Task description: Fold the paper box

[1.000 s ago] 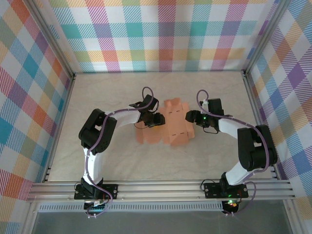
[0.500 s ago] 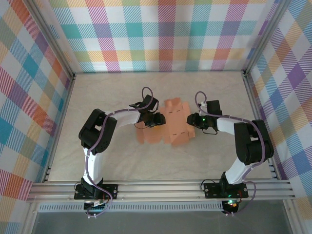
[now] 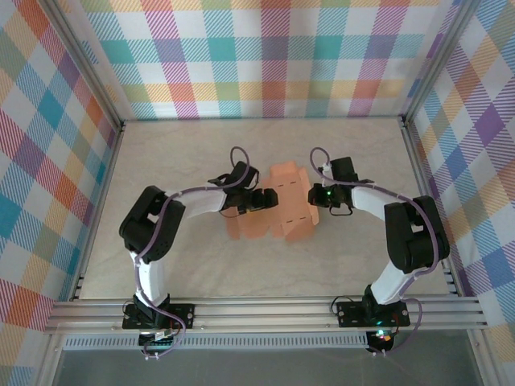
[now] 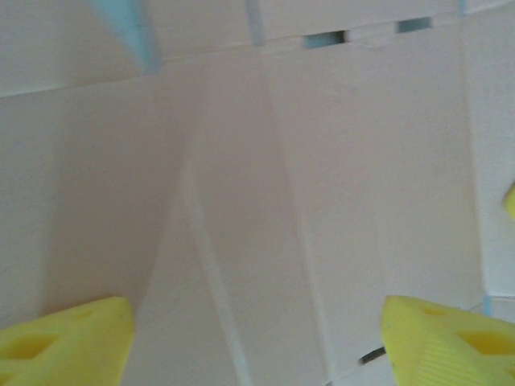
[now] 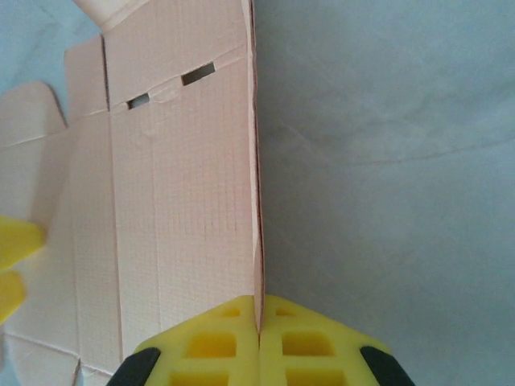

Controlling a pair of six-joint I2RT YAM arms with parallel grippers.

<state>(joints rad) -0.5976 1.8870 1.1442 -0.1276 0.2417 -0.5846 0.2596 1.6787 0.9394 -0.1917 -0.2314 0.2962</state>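
Lena: Both arms have shifted since a second ago. On the left, the left gripper [image 3: 261,201] has slid a little further over the paper box [image 3: 288,211], and its elbow has swung outward. Its yellow fingers [image 4: 64,342] now stand wide apart with pale card beneath and between them, gripping nothing.

Omar: And the box itself?

Lena: It sits mid-table between the two wrists, partly folded, with flat flaps spread toward the left arm. It looks hardly moved. On its right, the right gripper [image 3: 320,195] has come in from just beside the card and closed. In its wrist view the pads are pressed together on the thin right-hand edge of a panel.

Omar: So the hold is changing sides?

Lena: That's my reading. The left lets go and the right takes the edge, probably to lift or crease that side panel. The folding is far from done, since slots and flaps still lie open.

Omar: Room to work?

Lena: Left of the box there is open table [image 3: 177,257] out to the plaid wall [image 3: 48,185], but flat flaps lie under the left fingers, so a low sweep could snag them. Right of the pinched edge the surface runs open toward the frame post [image 3: 418,161], so drawing outward looks free. The hold is on a thin edge only and may slip or crumple the card.
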